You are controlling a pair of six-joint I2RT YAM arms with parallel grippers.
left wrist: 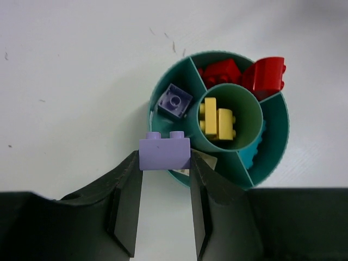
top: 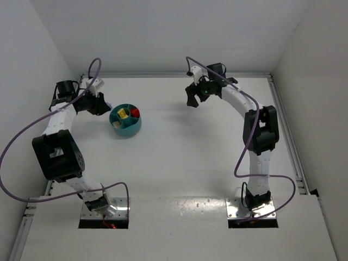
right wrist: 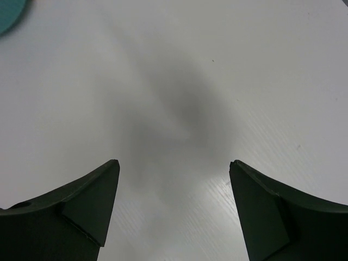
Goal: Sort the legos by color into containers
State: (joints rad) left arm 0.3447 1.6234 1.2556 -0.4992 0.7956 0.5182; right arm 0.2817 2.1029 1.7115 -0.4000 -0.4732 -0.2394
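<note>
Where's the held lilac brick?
Left wrist view: the lilac brick is clamped in the left gripper at the near rim of the bowl, beside the compartment with another lilac piece.

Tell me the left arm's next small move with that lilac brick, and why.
Probably ease it slightly forward over the rim, then release. The left jaws hold the lilac brick right at the bowl's near edge, and the compartment just beyond already holds a lilac block.

White table [top: 179, 157], teal bowl [top: 126, 131] on it
</note>
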